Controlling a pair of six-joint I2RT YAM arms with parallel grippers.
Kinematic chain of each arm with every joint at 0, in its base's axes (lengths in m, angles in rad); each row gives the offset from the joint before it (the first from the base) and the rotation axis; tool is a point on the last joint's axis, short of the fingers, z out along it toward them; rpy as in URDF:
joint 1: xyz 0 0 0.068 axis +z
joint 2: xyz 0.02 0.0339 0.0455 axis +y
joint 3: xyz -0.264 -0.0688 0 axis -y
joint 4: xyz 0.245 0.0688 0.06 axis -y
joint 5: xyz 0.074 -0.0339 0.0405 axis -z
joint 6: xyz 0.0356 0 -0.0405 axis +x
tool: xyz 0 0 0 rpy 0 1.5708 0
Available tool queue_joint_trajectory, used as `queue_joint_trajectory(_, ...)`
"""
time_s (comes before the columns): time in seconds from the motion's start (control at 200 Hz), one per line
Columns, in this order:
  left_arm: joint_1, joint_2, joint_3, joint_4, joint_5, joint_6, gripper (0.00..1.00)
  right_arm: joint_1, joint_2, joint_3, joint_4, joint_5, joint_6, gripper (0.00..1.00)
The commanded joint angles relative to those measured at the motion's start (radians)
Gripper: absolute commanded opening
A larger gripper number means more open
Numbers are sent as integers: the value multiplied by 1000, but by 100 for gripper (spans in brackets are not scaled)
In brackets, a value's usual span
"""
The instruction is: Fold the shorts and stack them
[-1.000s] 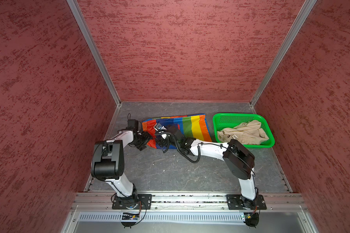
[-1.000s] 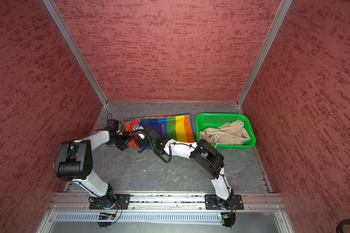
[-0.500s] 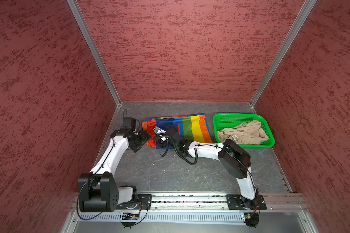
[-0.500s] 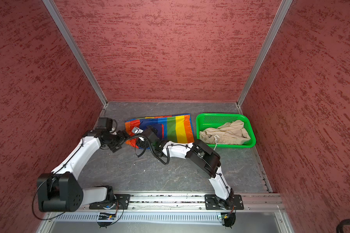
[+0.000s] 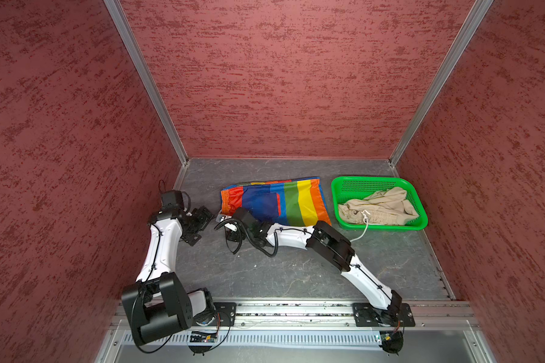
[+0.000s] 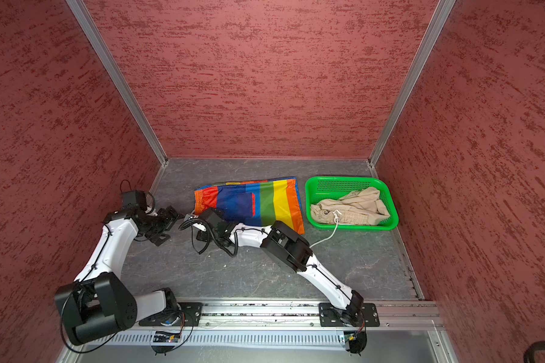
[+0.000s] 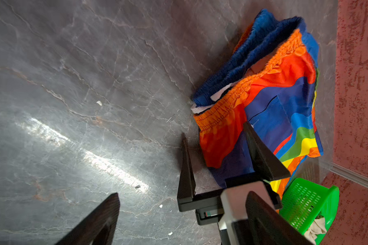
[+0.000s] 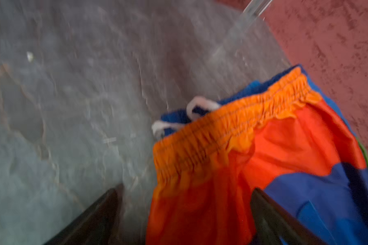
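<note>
Top views: rainbow shorts [image 5: 291,204] lay flat on table [image 5: 265,276], just beside green basket [image 5: 367,180]; beige shorts [image 5: 381,207] crumpled inside basket.
Left wrist: left gripper [image 7: 184,193] gaped wide, empty; right gripper [image 7: 215,129] spread wide, straddled rainbow shorts' waistband end, far from basket.
Right wrist: blurred; orange waistband between wide jaws.

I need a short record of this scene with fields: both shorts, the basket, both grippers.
rainbow shorts: flat on the table, beside the green basket
beige shorts: crumpled inside the basket, white drawstring hanging over its rim
left gripper: open, empty, apart from the shorts
right gripper: open, empty, at the rainbow shorts' waistband
stack: not yet made
</note>
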Motion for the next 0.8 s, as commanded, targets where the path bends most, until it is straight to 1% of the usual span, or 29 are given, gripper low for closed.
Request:
queue_joint_trajectory(0.0, -3, 14, -3, 33, 39, 16, 94, -9, 51, 48, -91, -15, 32, 90)
queue_joint_trajectory(0.035, -7, 18, -7, 43, 43, 12, 94, -12, 55, 52, -91, -19, 44, 84)
queue_joint_trajectory(0.055, -10, 20, -10, 49, 46, 8, 95, -15, 57, 55, -94, -26, 50, 79)
queue_joint_trajectory(0.09, -17, 24, -14, 63, 50, 3, 95, -18, 62, 62, -102, -29, 66, 68)
queue_joint_trajectory(0.145, -29, 33, -25, 88, 58, -7, 96, -24, 63, 63, -104, -36, 91, 44)
queue_joint_trajectory(0.18, -40, 42, -31, 107, 66, -14, 96, -29, 58, 58, -101, -44, 109, 33)
queue_joint_trajectory(0.24, -56, 63, -42, 142, 78, -29, 97, -39, 44, 43, -94, -75, 138, 22)
queue_joint_trajectory(0.311, -71, 92, -55, 191, 107, -55, 97, -48, 8, 4, -69, -111, 173, 15)
queue_joint_trajectory(0.381, -90, 122, -66, 238, 125, -85, 98, -53, -46, -60, -17, -148, 219, 0)
queue_joint_trajectory(0.466, -120, 146, -78, 300, 132, -118, 100, -59, -128, -153, 68, -205, 287, 0)
queue_joint_trajectory(0.576, -152, 167, -105, 409, 165, -182, 99, -65, -214, -250, 151, -284, 360, 0)
queue_joint_trajectory(0.676, -192, 184, -119, 487, 175, -233, 100, -70, -254, -293, 189, -329, 406, 0)
queue_joint_trajectory(0.796, -243, 209, -121, 529, 158, -269, 99, -82, -286, -338, 240, -398, 478, 0)
